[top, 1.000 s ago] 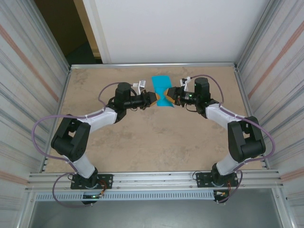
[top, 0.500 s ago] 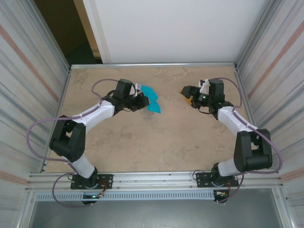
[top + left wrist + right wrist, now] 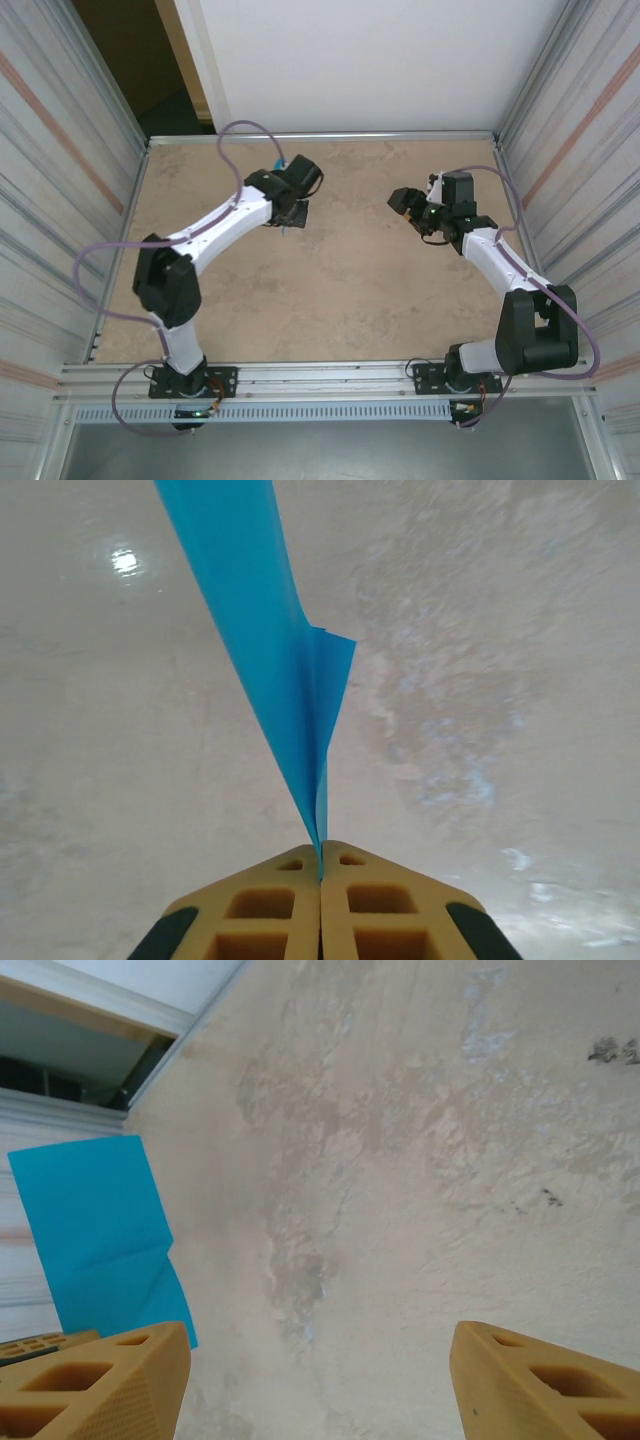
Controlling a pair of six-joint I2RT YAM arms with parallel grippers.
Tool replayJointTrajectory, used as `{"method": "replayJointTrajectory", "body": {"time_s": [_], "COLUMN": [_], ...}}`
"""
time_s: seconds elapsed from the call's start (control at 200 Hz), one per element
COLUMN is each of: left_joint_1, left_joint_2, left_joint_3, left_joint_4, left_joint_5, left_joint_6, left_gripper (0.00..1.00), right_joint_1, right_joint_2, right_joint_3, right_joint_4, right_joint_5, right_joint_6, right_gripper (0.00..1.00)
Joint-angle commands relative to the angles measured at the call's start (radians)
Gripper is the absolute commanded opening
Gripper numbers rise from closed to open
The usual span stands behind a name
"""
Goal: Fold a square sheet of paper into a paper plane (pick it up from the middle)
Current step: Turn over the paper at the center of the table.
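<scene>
In the left wrist view the teal-blue sheet of paper, folded and creased, stands edge-on, running up and away from my left gripper, which is shut on its narrow lower end. From above, that left gripper hangs over the far left-centre of the table, and the arm hides most of the paper. In the right wrist view the same folded paper appears at the left, apart from my right gripper. The right gripper is open at the far right, with nothing between its fingers.
The tan table top is walled by corrugated metal panels on the left and right and a white wall at the back. An aluminium rail runs along the near edge by the arm bases.
The right gripper has let go of the paper, opened and drawn back to the right. The left arm has carried the paper left and turned its wrist, so the paper is mostly hidden from above.
</scene>
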Motion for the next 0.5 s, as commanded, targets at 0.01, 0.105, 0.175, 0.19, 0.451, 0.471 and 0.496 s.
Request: {"method": "replayJointTrajectory", "body": {"time_s": [0.01,0.105,0.175,0.19,0.451,0.471,0.496], "left_joint_1": [-0.041,-0.065,-0.079,-0.081,-0.092,-0.089,-0.086], "left_joint_2": [0.105,0.177,0.224,0.23,0.29,0.289,0.289], "left_joint_3": [0.078,0.118,0.144,0.149,0.153,0.147,0.14], "left_joint_4": [-0.149,-0.146,-0.134,-0.131,0.041,0.055,0.071], "left_joint_5": [-0.169,-0.137,-0.083,-0.067,0.284,0.313,0.351], "left_joint_6": [0.033,0.017,0.005,0.003,-0.011,-0.014,-0.018], "left_gripper": [0.08,0.08,0.09,0.09,0.29,0.31,0.33], "right_joint_1": [-0.02,-0.029,-0.036,-0.037,-0.045,-0.045,-0.045], "right_joint_2": [-0.03,-0.038,-0.042,-0.042,-0.04,-0.039,-0.038], "right_joint_3": [-0.023,-0.036,-0.045,-0.046,-0.058,-0.057,-0.057], "right_joint_4": [-0.022,-0.022,-0.023,-0.023,-0.031,-0.031,-0.031], "right_joint_5": [0.035,0.039,0.042,0.041,0.039,0.039,0.039], "right_joint_6": [-0.013,-0.009,-0.007,-0.005,-0.001,-0.001,-0.001], "right_gripper": [0.68,0.68,0.68,0.68,0.68,0.68,0.68]}}
